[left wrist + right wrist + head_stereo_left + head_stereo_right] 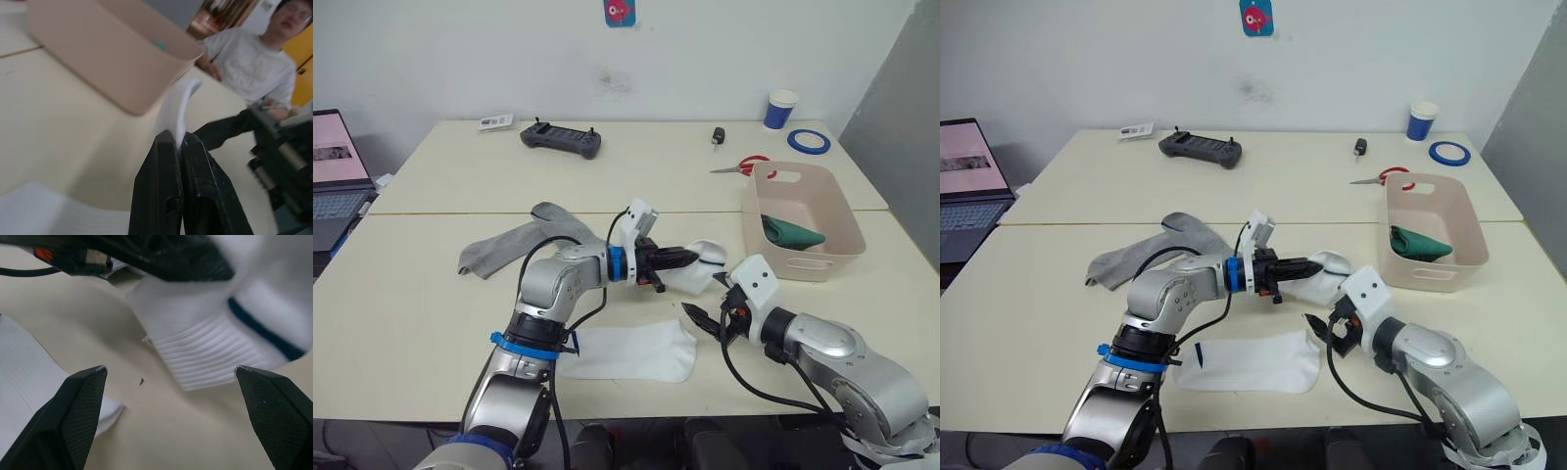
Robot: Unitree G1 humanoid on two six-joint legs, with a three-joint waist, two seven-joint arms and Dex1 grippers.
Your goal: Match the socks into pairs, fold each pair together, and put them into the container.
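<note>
Pinching a white sock (703,262), the left claw (690,257) holds it just beyond the spread right claw (705,320).

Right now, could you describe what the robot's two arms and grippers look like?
Both arms have silver-grey metal shells with white housings at the wrists and loose black cables. The left arm carries blue rings at the wrist and the elbow. The left gripper and the right gripper each have two black fingers; the right gripper's fingertips are textured and taper to points.
</note>
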